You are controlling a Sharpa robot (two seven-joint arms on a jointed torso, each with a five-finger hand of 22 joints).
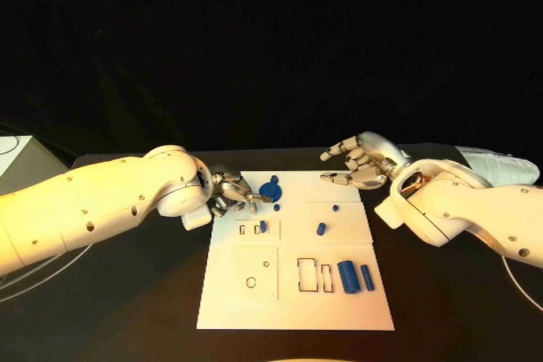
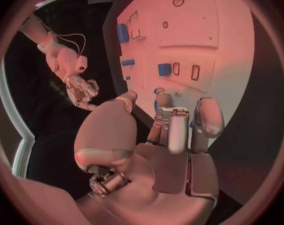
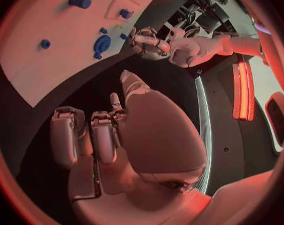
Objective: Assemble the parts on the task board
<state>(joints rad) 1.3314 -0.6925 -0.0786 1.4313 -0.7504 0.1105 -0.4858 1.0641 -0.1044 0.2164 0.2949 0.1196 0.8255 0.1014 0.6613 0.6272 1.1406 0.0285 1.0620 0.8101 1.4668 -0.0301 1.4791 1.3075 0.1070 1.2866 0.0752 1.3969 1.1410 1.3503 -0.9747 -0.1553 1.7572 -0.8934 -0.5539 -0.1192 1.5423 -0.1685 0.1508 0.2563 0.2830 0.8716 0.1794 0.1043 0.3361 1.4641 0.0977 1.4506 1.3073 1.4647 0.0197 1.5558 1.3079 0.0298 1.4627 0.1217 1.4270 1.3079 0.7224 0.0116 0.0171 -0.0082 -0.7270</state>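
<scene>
Blue pins, near end: two lie loose (image 1: 355, 277) on the white board (image 1: 227, 311) beside unfilled slots.
Middle: small pieces (image 1: 322, 228) seem seated; several cutouts look unfilled.
Far end: round blue knob (image 1: 269, 191) beside the left robot hand (image 1: 230, 194), whose fingers are curled, seemingly holding nothing.
Right robot hand (image 1: 356, 163): fingers apart, empty, over the tabletop (image 1: 453, 299).
Progress: likely under halfway.

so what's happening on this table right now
A two-armed robot is assembling small blue parts on a white task board. The left hand is at the board's far left corner, fingers beside a round blue part; whether it grips anything is unclear. The right hand hovers open past the far right corner. Two blue cylinders lie nearer the robot.
</scene>
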